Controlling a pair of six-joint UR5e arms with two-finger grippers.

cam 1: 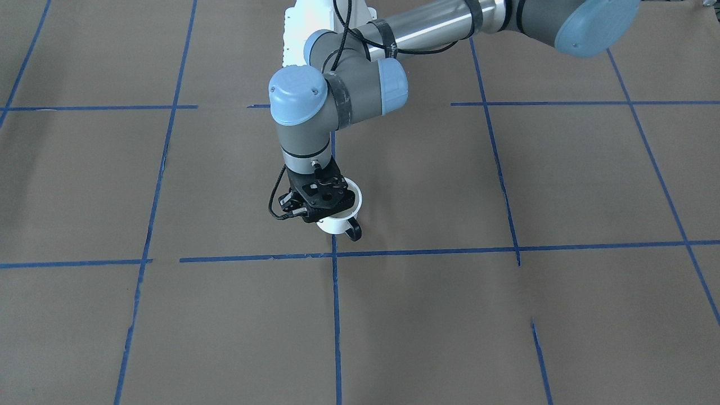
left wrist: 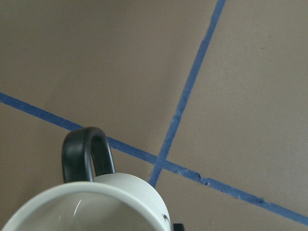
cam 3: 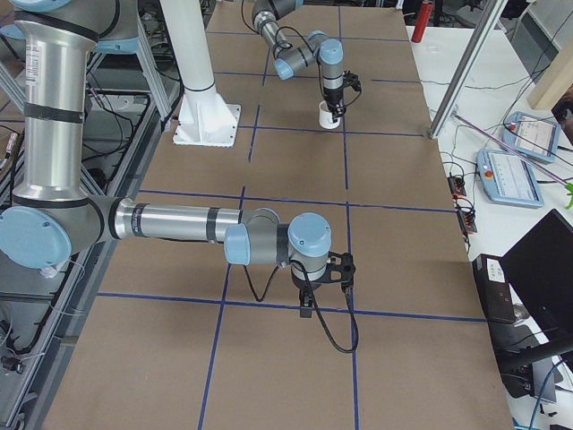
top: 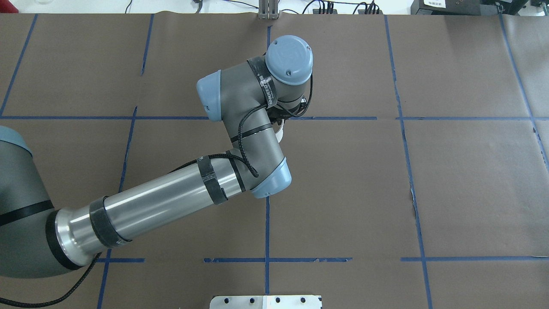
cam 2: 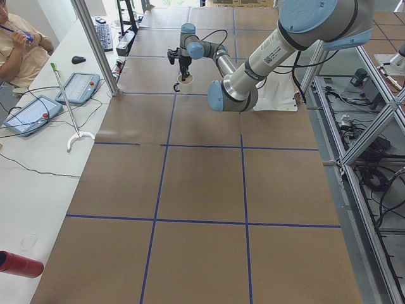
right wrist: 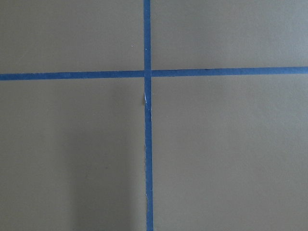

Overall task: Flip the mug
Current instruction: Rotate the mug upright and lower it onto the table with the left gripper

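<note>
The white mug (cam 1: pixel 337 225) is held upright above the table with its mouth up, its black loop handle (cam 1: pixel 354 230) toward the camera, just behind a blue tape crossing. My left gripper (cam 1: pixel 322 207) points straight down onto its rim and looks shut on the mug wall. The left wrist view shows the rim and hollow inside (left wrist: pixel 96 207) with the handle (left wrist: pixel 86 154) behind. The smiley face is hidden. In the overhead view only a sliver of the mug (top: pixel 280 133) shows under the wrist. My right gripper (cam 3: pixel 305 309) hangs over a tape crossing near the table; it is open.
Brown paper with a blue tape grid (cam 1: pixel 427 250) covers the table. A white pedestal base (cam 3: pixel 208 125) stands at the robot side. An operator (cam 2: pixel 19 44), tablets (cam 2: pixel 31 114) and a red cylinder (cam 2: pixel 19 263) are on the side bench.
</note>
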